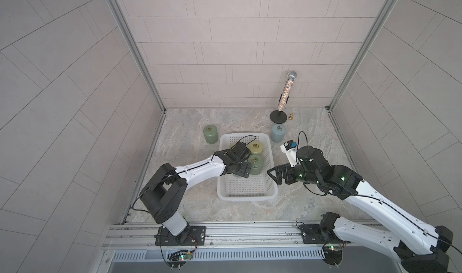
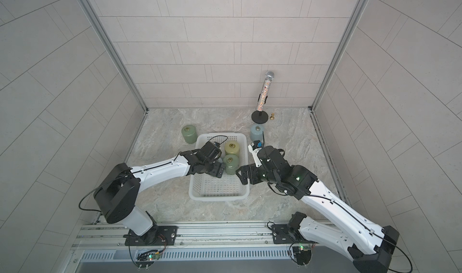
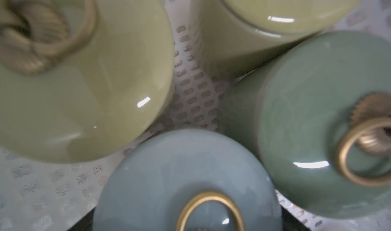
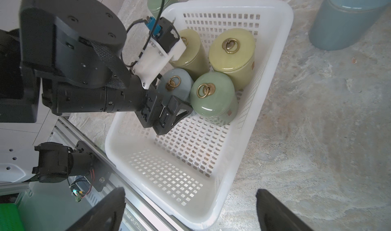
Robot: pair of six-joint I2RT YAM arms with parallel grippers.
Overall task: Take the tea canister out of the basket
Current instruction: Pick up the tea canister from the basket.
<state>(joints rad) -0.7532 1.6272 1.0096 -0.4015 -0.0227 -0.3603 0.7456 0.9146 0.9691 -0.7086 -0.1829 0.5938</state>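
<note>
Now I am holding the left gripper [image 4: 169, 96] astride the pale blue tea canister [image 4: 175, 86] at the far end of the white basket [image 4: 283, 29], unable to tell whether it is gripping yet, and judging a firm squeeze, then straight lift, comes next

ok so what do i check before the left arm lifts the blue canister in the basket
1. Is left gripper around blue canister: ok.
2. Its grip shut: cannot tell.
3. Gap to green canister: not ok, close beside.
4. Is right gripper outside basket: ok, open, beside the rim.
5. Is basket flat on table: ok.
</note>
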